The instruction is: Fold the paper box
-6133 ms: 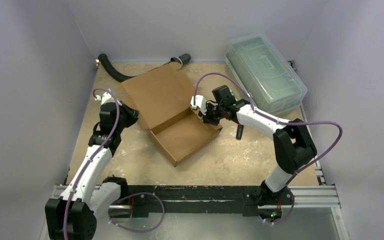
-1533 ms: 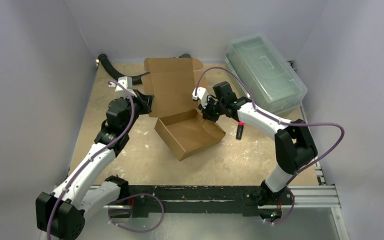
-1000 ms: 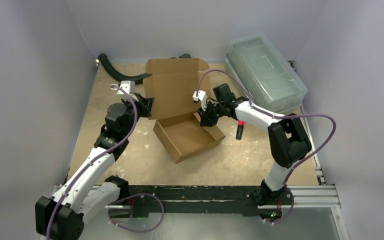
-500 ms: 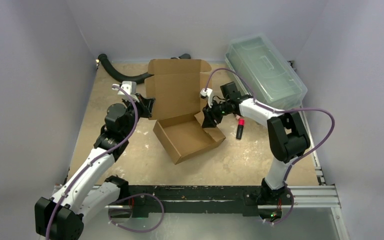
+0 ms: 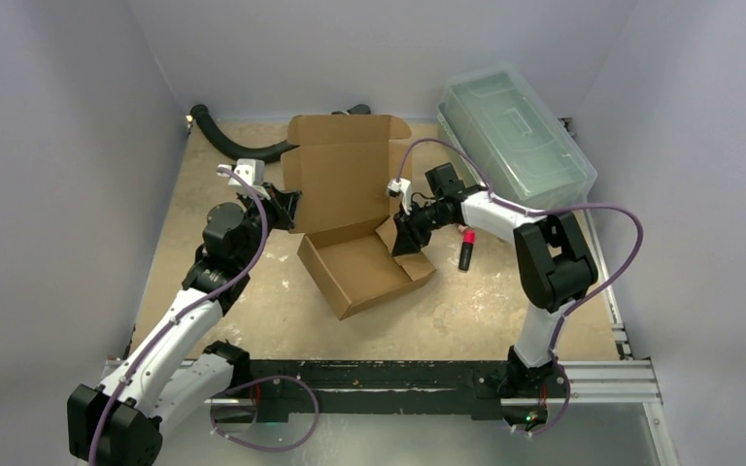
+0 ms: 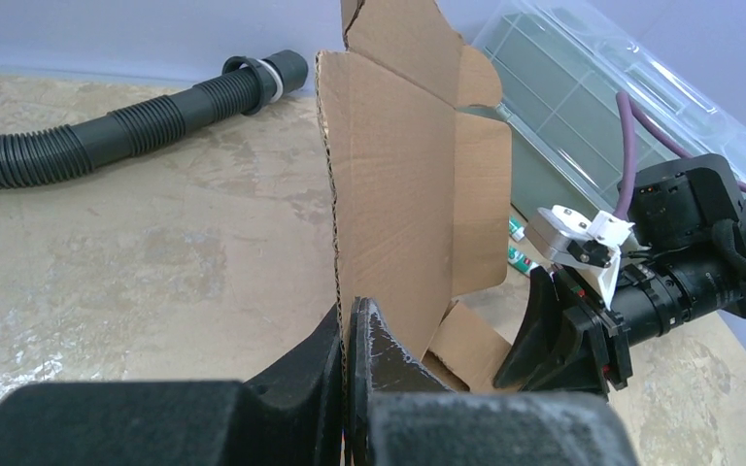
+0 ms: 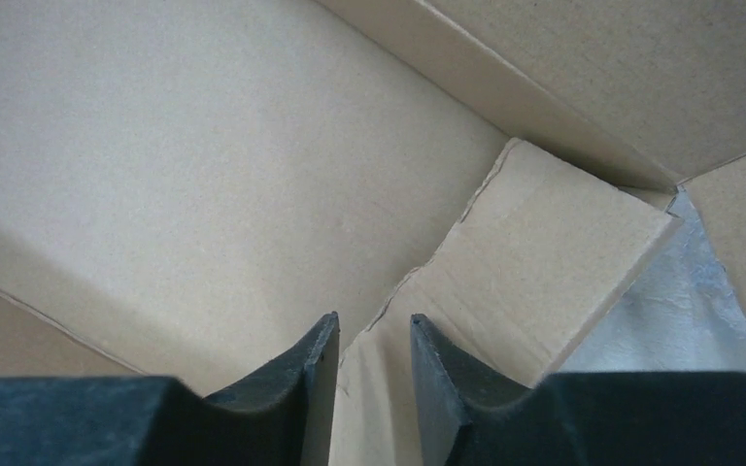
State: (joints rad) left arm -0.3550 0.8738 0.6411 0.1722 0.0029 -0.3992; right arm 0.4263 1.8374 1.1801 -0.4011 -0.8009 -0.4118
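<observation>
At centre, paper box (image 5: 364, 267), lid (image 5: 340, 184) upright — left gripper (image 6: 347, 328) pinching its edge

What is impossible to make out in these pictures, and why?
- Top view: any print on the black and red marker beside the box is too small to read.
- Top view: the contents of the bin are blurred by its cloudy lid.
- Right wrist view: whether the right jaws pinch the flap; they cover the contact themselves.
- Left wrist view: most of the box's tray hides behind the left gripper itself.

paper box (image 5: 359, 267) lid swung upright, right jaws onto corner flap
</observation>
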